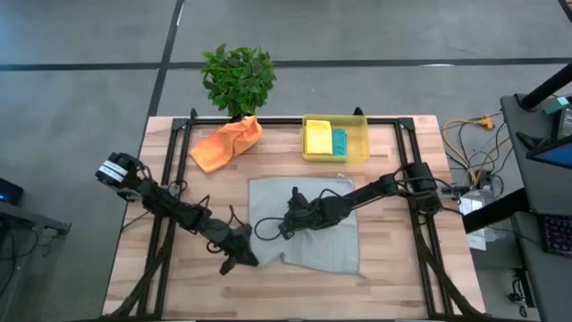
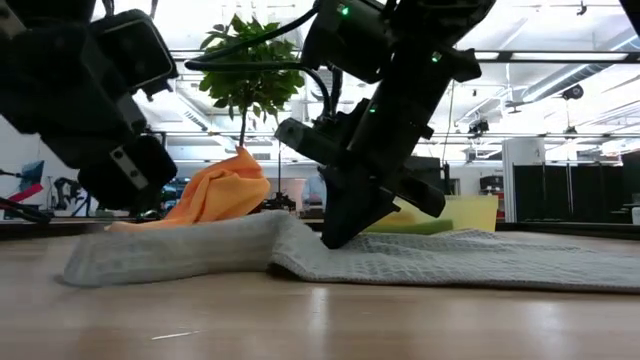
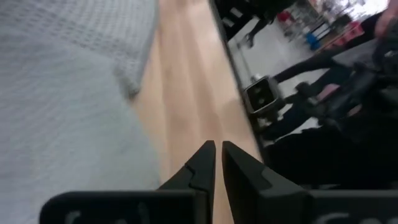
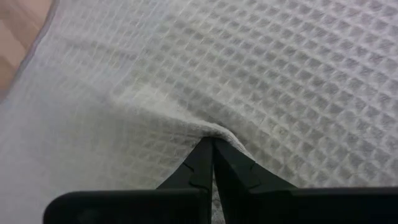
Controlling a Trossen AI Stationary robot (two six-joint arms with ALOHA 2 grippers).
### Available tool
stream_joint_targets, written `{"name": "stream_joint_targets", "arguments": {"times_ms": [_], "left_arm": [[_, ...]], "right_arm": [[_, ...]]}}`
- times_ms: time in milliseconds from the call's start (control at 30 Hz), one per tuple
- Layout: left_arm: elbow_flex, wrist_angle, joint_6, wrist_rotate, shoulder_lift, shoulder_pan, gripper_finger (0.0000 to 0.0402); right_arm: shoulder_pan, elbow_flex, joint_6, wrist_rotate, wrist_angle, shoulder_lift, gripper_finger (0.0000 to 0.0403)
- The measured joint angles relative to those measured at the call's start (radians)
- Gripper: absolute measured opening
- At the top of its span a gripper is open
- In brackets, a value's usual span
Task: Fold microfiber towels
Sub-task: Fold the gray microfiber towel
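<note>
The light grey towel (image 1: 308,228) lies spread on the table's middle, with a raised fold along its left side (image 2: 200,248). My right gripper (image 4: 212,142) is shut on it, left of its middle (image 1: 288,224). My left gripper (image 3: 217,146) is shut with nothing between its fingers, over bare wood beside the towel's near left corner (image 1: 239,259). The orange towel (image 1: 226,143) lies crumpled at the far left. A folded yellow towel (image 1: 317,137) and a teal one (image 1: 340,140) lie in the yellow bin (image 1: 334,157). My right gripper pinches a small pucker of the grey towel's cloth (image 4: 217,129) between its two fingers, left of the towel's middle. The fingers come from above, slanting down from the table's right. The cloth is gathered up at the fingertips; the rest of the towel lies on the table.
A potted plant (image 1: 238,79) stands at the far edge behind the orange towel. Black frame rails (image 1: 170,206) run along the table's left and right sides. Bare wood shows along the near edge (image 1: 295,295). Cables (image 1: 469,148) lie off the table's right.
</note>
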Motion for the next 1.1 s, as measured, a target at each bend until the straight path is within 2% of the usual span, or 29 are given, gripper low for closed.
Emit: {"name": "stream_joint_targets", "arguments": {"times_ms": [167,333,433,533,700,800,1100], "left_arm": [[-0.002,0.000,-0.084,0.035,-0.003,-0.003,0.0015],[0.002,-0.012,-0.089,0.051,-0.005,-0.030,0.0014],[0.011,-0.017,-0.052,0.001,-0.005,-0.047,0.0004],[0.035,-0.080,-0.008,-0.070,-0.004,-0.059,0.0002],[0.090,-0.234,0.067,-0.172,-0.003,-0.060,0.0000],[0.125,-0.366,0.075,-0.231,-0.003,-0.060,0.0000],[0.140,-0.511,0.067,-0.247,0.032,-0.059,0.0000]], "right_arm": [[-0.005,-0.001,-0.022,0.000,0.001,0.000,0.0008],[0.008,0.018,-0.111,0.031,-0.011,-0.020,0.0008],[0.031,0.019,-0.167,0.081,-0.015,-0.049,0.0008],[0.061,0.022,-0.174,0.083,0.000,-0.090,0.0008],[0.136,0.019,-0.140,0.038,0.028,-0.090,0.0008],[0.183,0.022,-0.106,-0.023,0.047,-0.090,0.0008],[0.297,0.007,-0.011,-0.077,-0.002,-0.073,0.0008]]}}
